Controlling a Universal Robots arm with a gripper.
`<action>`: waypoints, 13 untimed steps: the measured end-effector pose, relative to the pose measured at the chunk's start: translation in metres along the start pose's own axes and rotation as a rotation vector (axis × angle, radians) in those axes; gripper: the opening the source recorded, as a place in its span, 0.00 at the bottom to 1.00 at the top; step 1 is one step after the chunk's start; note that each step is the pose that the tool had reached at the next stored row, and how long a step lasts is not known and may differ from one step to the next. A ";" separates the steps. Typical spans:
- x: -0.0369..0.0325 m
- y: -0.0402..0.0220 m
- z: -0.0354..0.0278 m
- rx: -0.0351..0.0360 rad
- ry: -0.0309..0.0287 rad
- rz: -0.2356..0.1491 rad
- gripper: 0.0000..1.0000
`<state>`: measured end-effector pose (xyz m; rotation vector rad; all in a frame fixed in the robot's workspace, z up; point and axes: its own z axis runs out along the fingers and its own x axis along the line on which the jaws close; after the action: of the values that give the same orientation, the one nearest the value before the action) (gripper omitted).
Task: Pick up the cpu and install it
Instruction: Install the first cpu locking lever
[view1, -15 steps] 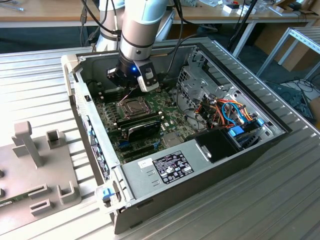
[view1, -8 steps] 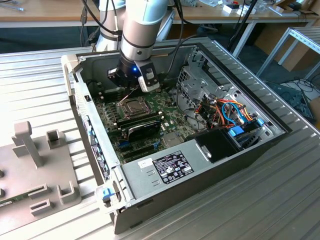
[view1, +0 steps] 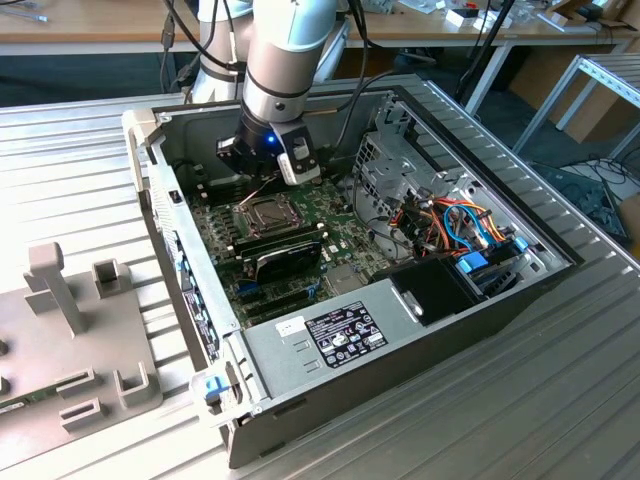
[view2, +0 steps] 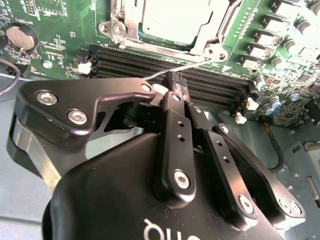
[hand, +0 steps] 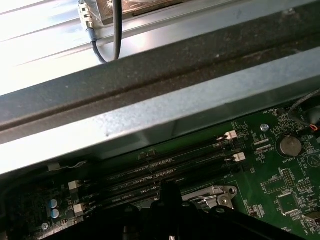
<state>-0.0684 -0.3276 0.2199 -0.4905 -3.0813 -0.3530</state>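
Observation:
The cpu (view2: 167, 20) lies flat in its socket on the green motherboard (view1: 335, 215), its silver top framed by the hinged metal frame (view2: 116, 27); in the exterior view the cpu (view1: 266, 212) sits just below the arm. My gripper (view2: 175, 82) is shut, with its black fingers (view2: 170, 125) together. Their tips rest at the thin wire socket lever (view2: 192, 65), which slants up off the board. They do not pinch the lever. In the exterior view the gripper (view1: 258, 172) hangs inside the open computer case, over the socket's far edge.
Black memory slots (view2: 215, 85) run beside the socket, and a coin battery (view2: 21, 37) sits further along the board. The case wall (hand: 150, 115) stands close behind the gripper. A power supply (view1: 335, 330), a cable bundle (view1: 450, 225) and a drive cage (view1: 385, 150) fill the case's other side.

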 end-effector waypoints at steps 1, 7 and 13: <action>-0.0002 0.0000 0.0003 -0.0002 0.0000 0.000 0.11; -0.0024 0.0005 0.0012 0.0002 0.0000 0.000 0.11; -0.0032 0.0007 0.0016 0.0002 0.0001 0.000 0.11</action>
<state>-0.0651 -0.3276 0.2184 -0.4902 -3.0813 -0.3528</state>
